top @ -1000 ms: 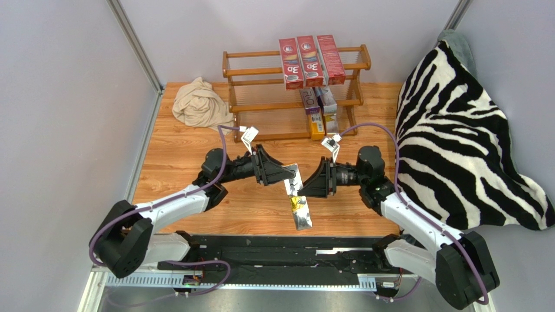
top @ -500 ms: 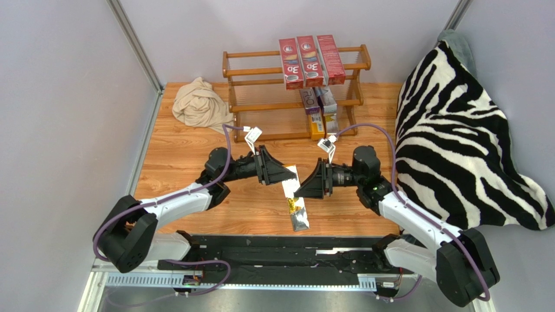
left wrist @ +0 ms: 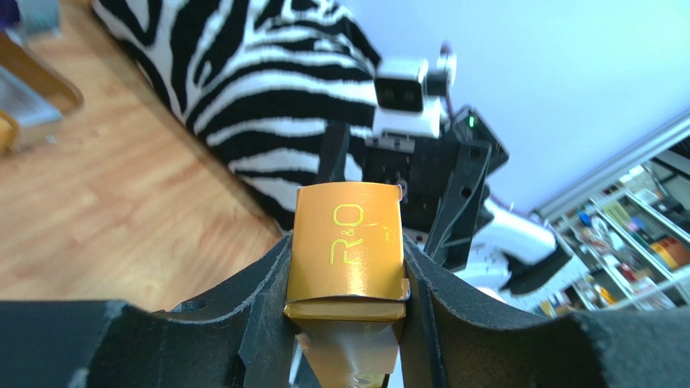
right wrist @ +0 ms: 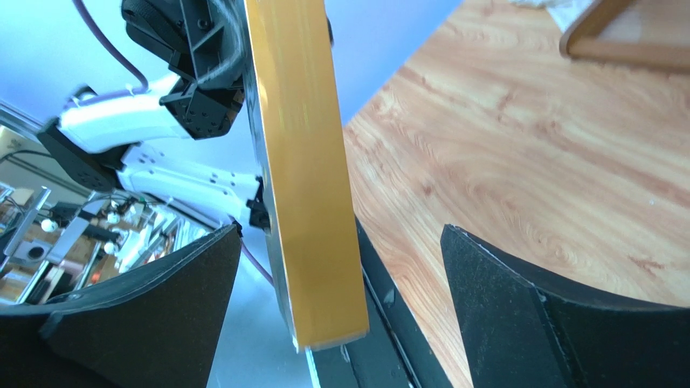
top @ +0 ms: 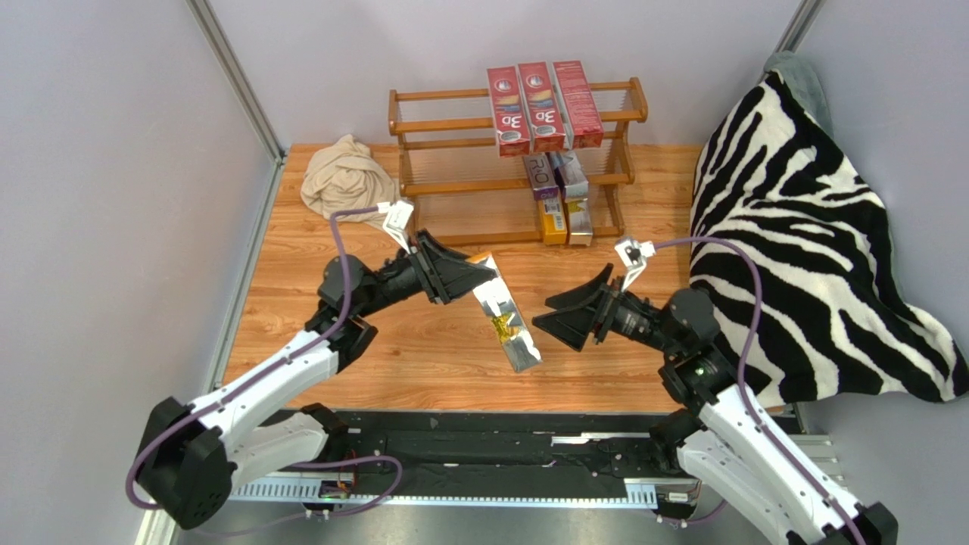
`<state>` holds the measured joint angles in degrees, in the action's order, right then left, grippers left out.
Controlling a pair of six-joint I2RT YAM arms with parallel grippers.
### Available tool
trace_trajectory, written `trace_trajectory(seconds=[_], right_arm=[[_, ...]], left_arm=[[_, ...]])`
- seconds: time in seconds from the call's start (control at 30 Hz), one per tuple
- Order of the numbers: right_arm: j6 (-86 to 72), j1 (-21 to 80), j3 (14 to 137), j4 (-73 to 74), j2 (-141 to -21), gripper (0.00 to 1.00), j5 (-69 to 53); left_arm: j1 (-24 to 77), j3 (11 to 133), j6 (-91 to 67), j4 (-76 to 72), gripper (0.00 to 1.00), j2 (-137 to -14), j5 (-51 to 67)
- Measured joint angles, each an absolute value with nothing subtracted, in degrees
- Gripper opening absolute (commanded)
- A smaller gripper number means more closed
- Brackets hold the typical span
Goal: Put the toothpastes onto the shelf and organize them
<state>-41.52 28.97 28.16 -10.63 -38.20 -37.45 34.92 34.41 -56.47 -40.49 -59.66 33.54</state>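
The left gripper (top: 475,276) has its jaws clenched on the upper end of a shiny silver carton (top: 506,324). It holds the carton tilted above the worktop (top: 284,261), in front of the shelf (top: 395,119), with the free end slanting away from the shelf. In the left wrist view the carton's face (left wrist: 348,242) reflects gold, pinched between the two black fingers (left wrist: 259,311).

The right gripper (top: 552,321) hangs in front of the shelf's right end, its jaws released and spread wide. Its tips point at the carton's lower half with a small gap between them.

On the shelf's top tier, three red cartons (top: 540,105) lie side by side towards the right end. Two silver/purple cartons (top: 554,174) lie on the middle tier beneath them. An orange carton (top: 554,221) and a pale carton (top: 579,216) lie on the lowest tier. A beige cloth (top: 347,182) sits just left of the shelf, and a zebra-striped blanket (top: 796,227) lies to its right.
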Motion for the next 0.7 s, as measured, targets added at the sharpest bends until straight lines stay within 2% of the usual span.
trace_trajectory(seconds=[0.13,0.4,0.6,0.7], right_arm=[[-43.4,29.2,26.1,-11.9,-33.1,1.00,-35.2],[-47.2,34.3,23.7,-15.8,-32.2,0.99,-33.0],[-50.0,42.1,23.3,-23.0,-37.0,0.96,-30.5],[-50.6,45.0,23.3,-25.0,-39.9,0.89,-29.1]], left_arm=[[33.2,37.7,-55.7,-36.7,0.27,-54.8,31.6],[31.0,42.7,-54.8,-32.0,0.28,-52.5,31.0],[30.0,42.9,-54.8,-30.7,0.28,-52.6,31.0],[30.0,42.9,-55.2,-30.8,0.28,-52.6,31.1]])
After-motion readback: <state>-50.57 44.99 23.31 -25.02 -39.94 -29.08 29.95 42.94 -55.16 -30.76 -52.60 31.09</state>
